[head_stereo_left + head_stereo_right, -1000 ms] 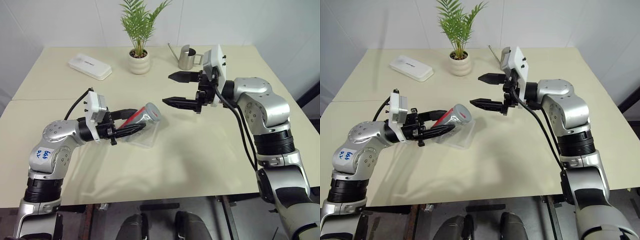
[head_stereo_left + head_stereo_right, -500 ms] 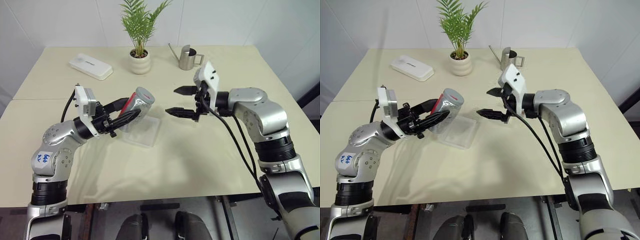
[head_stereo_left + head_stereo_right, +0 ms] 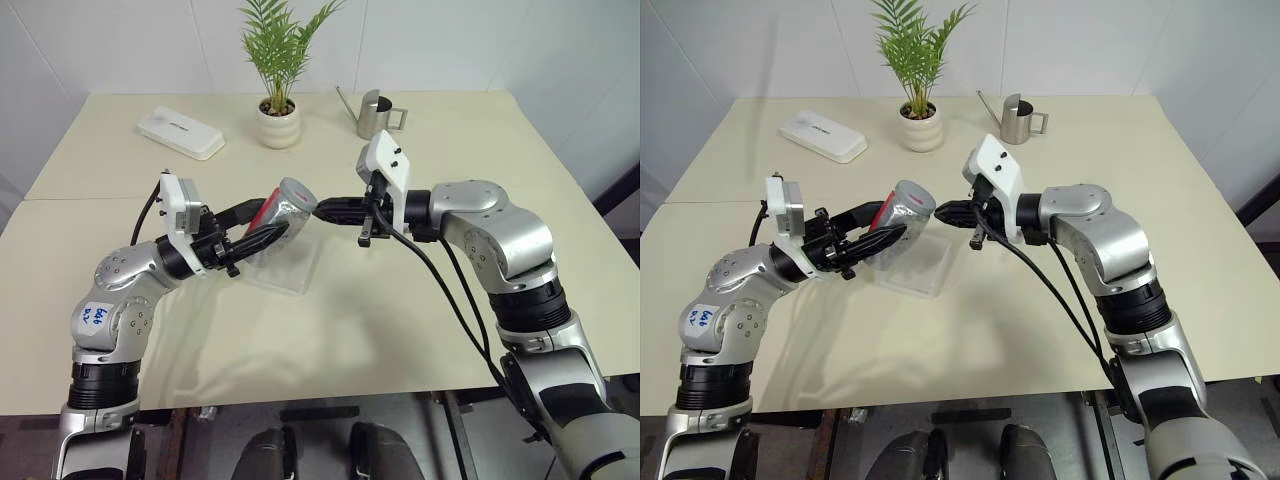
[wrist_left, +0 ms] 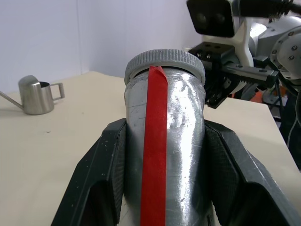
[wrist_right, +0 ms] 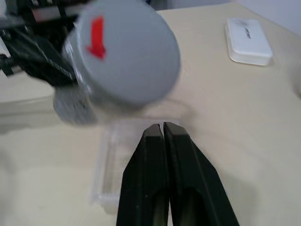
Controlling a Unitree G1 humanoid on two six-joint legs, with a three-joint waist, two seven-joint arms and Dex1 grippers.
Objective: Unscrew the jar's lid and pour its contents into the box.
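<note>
- The jar (image 3: 280, 208) hangs in the air over the clear box (image 3: 287, 264), near the middle of the tabletop (image 3: 400, 310), tilted with its lid (image 4: 164, 60) toward the right arm, probably so the cap can be reached and any spill lands in the tray.
- The lid is on, so unscrewing looks not yet begun.
- The left gripper (image 3: 258, 222) pinches the jar's body between both fingers (image 4: 101, 174).
- The right gripper (image 3: 326, 209) has its jaws pressed together on nothing, tips just beside the lid's face.

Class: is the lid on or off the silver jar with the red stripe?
On: the round grey lid caps the red-striped silver jar.
</note>
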